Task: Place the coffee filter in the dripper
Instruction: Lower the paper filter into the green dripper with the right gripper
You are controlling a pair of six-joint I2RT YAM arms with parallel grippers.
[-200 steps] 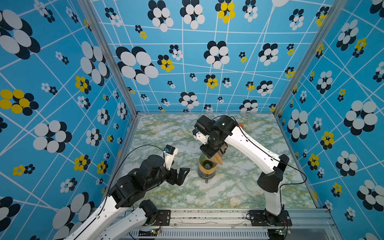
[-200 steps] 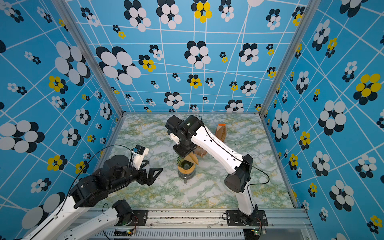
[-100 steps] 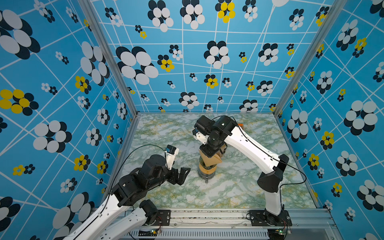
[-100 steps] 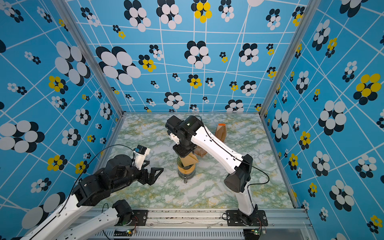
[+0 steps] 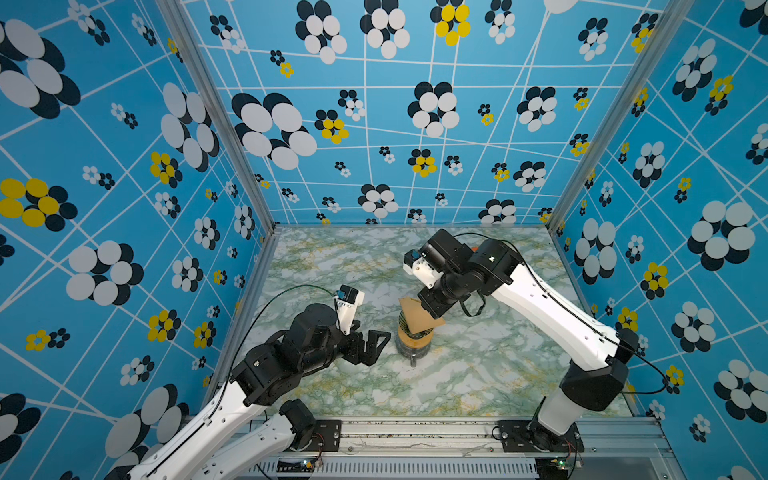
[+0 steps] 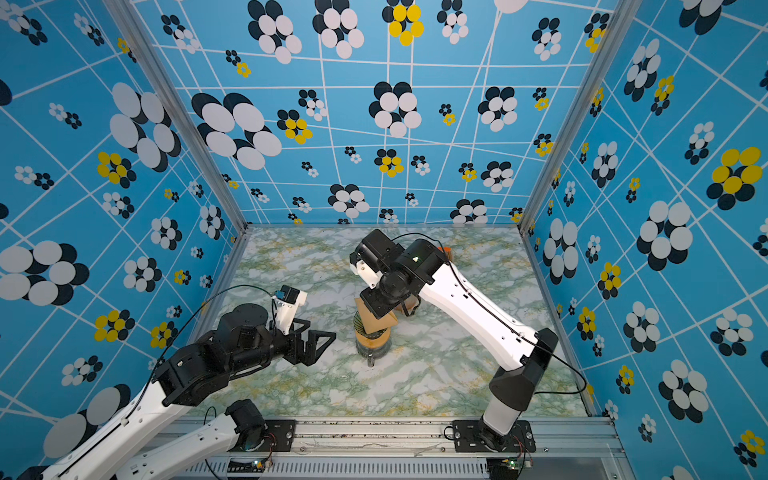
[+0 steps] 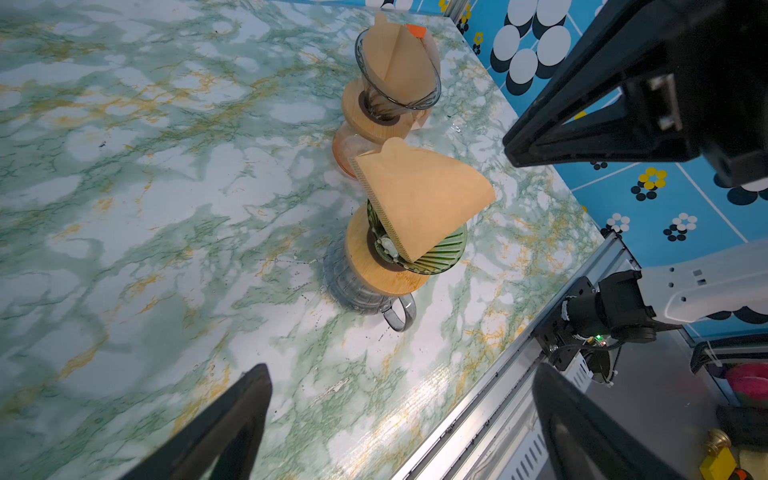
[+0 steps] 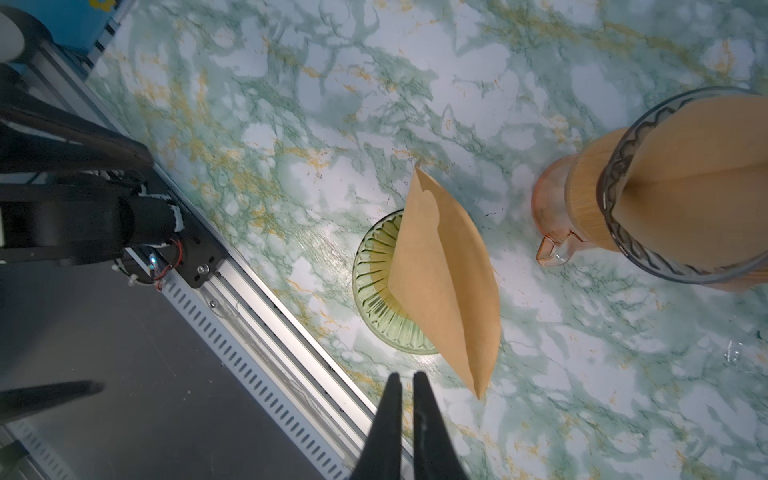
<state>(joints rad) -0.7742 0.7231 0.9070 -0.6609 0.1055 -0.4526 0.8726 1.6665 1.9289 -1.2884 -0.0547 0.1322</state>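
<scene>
The surface (image 5: 478, 374) is a glossy marbled sheet, white veined with green and gold. Over it the left gripper (image 5: 379, 348) hangs with its angular black jaws spread wide and nothing between them. It is near a clear ribbed glass carafe (image 7: 353, 291) with a looped handle. The right gripper (image 8: 406, 376) has its thin black fingers all but together, gripping nothing, close to the filter's edge. An amber carafe (image 7: 345, 153) nearby carries a ribbed clear cone (image 7: 374, 97) lined with paper. A round wooden collar (image 7: 374, 266) caps the clear carafe, and in it sits the green fluted glass dripper (image 8: 374, 266). The coffee filter (image 7: 424, 199) is tan paper folded flat into a fan with a crimped seam. It stands point down in that dripper, tilted, mostly above the rim.
</scene>
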